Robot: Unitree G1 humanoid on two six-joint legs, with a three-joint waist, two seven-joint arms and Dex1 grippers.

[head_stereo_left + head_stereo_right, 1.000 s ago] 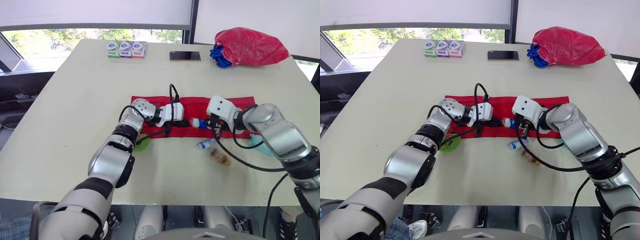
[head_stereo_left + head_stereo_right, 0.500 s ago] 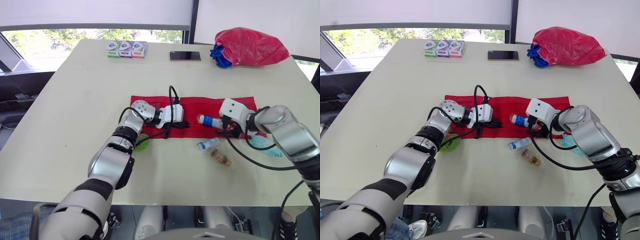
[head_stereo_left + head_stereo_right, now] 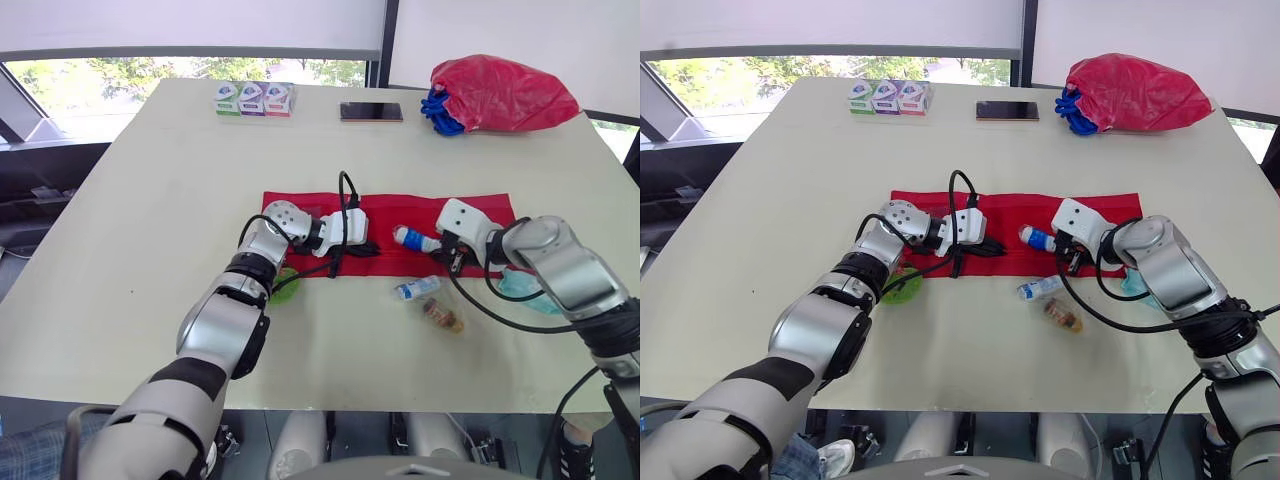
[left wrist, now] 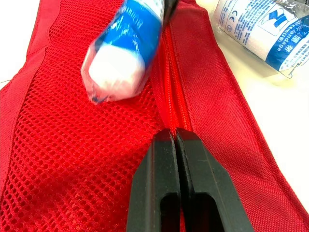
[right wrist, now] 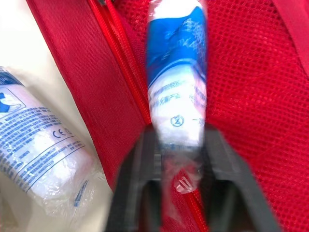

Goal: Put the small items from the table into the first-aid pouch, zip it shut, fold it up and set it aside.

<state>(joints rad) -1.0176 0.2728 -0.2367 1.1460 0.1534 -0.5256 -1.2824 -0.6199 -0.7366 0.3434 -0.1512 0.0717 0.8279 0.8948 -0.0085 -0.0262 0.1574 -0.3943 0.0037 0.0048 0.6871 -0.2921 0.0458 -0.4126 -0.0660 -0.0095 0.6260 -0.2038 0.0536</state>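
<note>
The red first-aid pouch (image 3: 300, 205) lies flat and unfolded at mid-table, its mesh side (image 4: 58, 159) up. My left gripper (image 3: 367, 246) is shut on the pouch's zipper edge (image 4: 173, 104). My right gripper (image 5: 178, 140) is closing on a blue-and-white bandage roll (image 5: 176, 77) that lies on the pouch's right half beside the zipper. A second wrapped bandage roll (image 3: 415, 290) and a small brown packet (image 3: 442, 316) lie on the table just in front of the pouch. A teal mask (image 3: 524, 286) sits by my right forearm, and a green item (image 3: 286, 286) under my left wrist.
A red plastic bag (image 3: 500, 92) with blue gloves (image 3: 437, 112) sits at the back right. A dark phone (image 3: 370, 111) and three small boxes (image 3: 252, 99) stand along the far edge. The table (image 3: 150, 220) has bare room on the left.
My right gripper has moved a little to the right along the pouch. My left gripper has stayed shut on the zipper edge.
</note>
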